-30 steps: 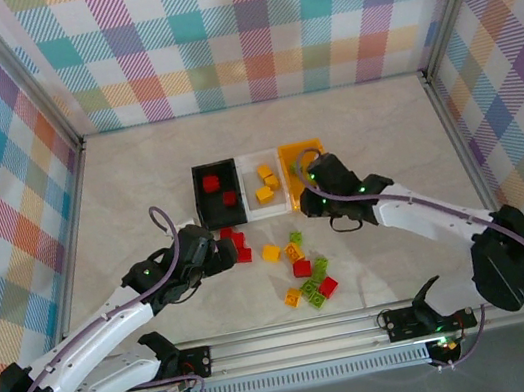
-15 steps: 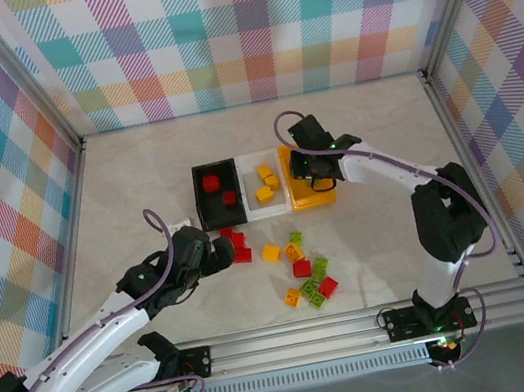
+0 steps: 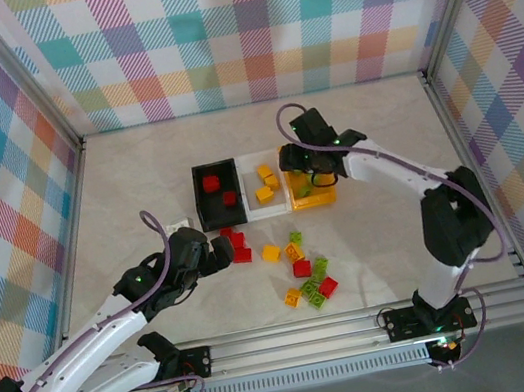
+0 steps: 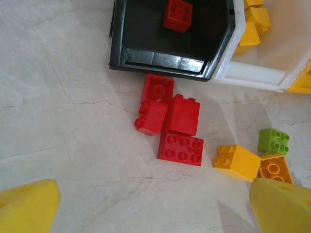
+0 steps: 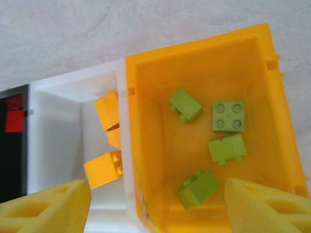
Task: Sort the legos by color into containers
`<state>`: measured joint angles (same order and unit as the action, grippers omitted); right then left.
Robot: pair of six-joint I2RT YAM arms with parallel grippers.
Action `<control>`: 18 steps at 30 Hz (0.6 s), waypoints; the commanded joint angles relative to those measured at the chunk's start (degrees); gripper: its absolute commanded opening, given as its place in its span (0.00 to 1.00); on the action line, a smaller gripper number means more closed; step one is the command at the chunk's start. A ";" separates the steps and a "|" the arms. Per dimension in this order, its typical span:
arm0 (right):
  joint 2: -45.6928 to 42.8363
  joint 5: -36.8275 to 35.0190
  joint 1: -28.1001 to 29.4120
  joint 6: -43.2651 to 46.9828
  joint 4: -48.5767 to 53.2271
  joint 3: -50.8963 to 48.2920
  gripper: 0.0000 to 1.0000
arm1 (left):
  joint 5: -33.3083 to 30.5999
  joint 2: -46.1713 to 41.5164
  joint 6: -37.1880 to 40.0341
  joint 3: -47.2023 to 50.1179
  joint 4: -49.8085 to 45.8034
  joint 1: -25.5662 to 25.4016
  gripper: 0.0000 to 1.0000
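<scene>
Right gripper newly farther back, over orange bin, plaid walls

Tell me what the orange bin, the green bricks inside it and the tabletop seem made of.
orange bin: likely moulded plastic, smooth, faintly glossy walls.
green bricks: hard plastic, crisp moulded studs.
tabletop: pale, veined like marble; stone or laminate, unclear.

The surface is pale beige marble with faint grey veins. The walls wear a pastel plaid of pink, teal, orange and blue. The black bin holds red bricks, the white bin yellow-orange bricks, the orange-yellow bin lime green bricks. The pads of the left end effector and right end effector are yellow.
</scene>
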<state>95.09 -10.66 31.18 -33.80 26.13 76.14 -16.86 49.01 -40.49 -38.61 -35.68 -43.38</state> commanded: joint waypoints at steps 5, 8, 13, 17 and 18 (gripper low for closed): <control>-13.41 4.05 2.52 -2.69 -3.66 -12.83 0.74 | 1.74 4.54 0.75 -0.19 1.31 0.11 1.00; -16.96 5.53 3.10 -4.25 -4.96 -18.39 0.74 | 5.05 9.76 2.88 -0.30 4.92 0.06 1.00; -20.75 5.76 3.27 -5.75 -5.61 -24.02 0.74 | 5.02 17.39 6.82 -0.85 9.64 0.10 0.99; -22.34 5.07 3.27 -6.10 -5.32 -25.84 0.74 | 4.57 24.04 9.85 -1.67 11.34 -0.04 0.95; -22.73 4.96 3.27 -6.19 -5.39 -26.19 0.74 | 4.65 25.64 10.18 -1.79 11.89 -0.20 0.94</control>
<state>74.76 -5.74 34.44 -38.68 22.00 50.61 -12.49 71.83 -33.69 -38.94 -26.30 -43.38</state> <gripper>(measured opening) 0.742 0.946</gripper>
